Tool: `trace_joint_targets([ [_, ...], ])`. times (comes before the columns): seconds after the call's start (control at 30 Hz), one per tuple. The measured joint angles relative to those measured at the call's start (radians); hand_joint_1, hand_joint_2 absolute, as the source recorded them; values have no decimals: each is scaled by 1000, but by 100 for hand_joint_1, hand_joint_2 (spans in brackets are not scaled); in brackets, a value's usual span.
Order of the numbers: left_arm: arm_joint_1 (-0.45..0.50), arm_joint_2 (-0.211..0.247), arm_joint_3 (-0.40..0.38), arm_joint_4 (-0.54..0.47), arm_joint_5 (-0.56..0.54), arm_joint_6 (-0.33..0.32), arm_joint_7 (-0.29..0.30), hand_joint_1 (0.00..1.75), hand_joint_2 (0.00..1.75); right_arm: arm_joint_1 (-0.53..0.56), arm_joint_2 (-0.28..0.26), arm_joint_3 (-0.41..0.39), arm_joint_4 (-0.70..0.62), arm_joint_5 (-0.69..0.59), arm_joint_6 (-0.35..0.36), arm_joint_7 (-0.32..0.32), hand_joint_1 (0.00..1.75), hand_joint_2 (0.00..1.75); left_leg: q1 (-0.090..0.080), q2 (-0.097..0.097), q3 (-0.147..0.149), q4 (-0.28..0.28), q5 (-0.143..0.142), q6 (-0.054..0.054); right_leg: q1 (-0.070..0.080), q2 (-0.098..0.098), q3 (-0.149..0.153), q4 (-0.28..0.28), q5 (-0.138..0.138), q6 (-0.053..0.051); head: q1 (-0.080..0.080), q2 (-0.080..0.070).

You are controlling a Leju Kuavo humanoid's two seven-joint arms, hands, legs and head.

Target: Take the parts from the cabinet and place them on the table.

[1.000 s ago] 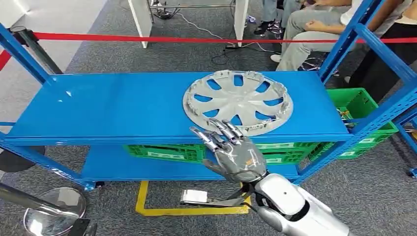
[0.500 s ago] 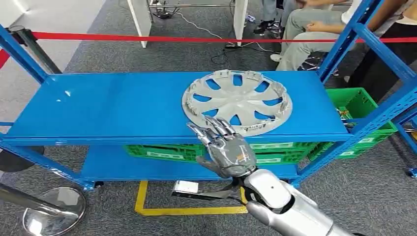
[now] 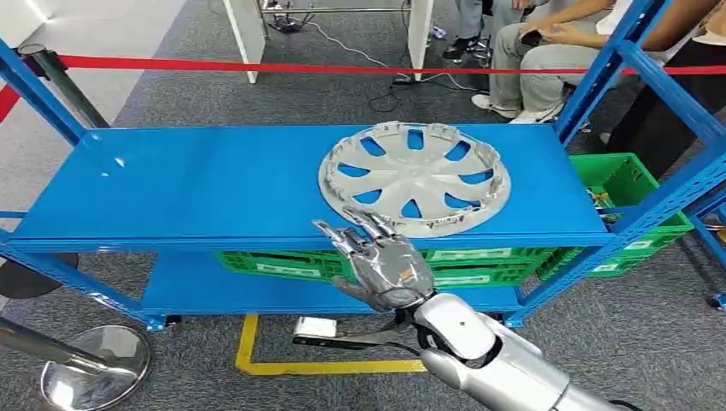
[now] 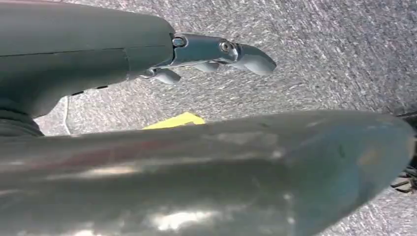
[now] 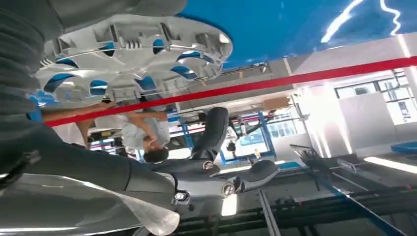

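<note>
A silver wheel cover (image 3: pixel 415 176) lies flat on the top blue shelf (image 3: pixel 214 184) of the rack, right of centre. My right hand (image 3: pixel 377 259) hovers just in front of the shelf's near edge, below the cover's near rim, fingers spread and holding nothing. In the right wrist view the wheel cover (image 5: pixel 133 54) appears close, with the right hand (image 5: pixel 206 172) stretched out and empty. My left hand (image 4: pixel 206 54) hangs over grey carpet, its fingers extended and nothing in them.
Green crates (image 3: pixel 282 264) sit on the lower shelf, and another green crate (image 3: pixel 621 184) stands to the right. Blue uprights (image 3: pixel 599 73) frame the rack. A red barrier tape (image 3: pixel 257 67) runs behind it, with people seated beyond. A stanchion base (image 3: pixel 86 368) stands at lower left.
My right hand has drifted slightly left and down along the shelf's front edge. The wheel cover has not moved.
</note>
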Motion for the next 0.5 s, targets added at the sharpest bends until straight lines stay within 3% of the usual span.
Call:
trace_joint_targets([
  [0.5,2,8,0,8,0,0,0,0,0,-3,2,10,7,-2,0,0,0,175,0,0,0,0,0,0,0,0,0,0,0,0,0,0],
])
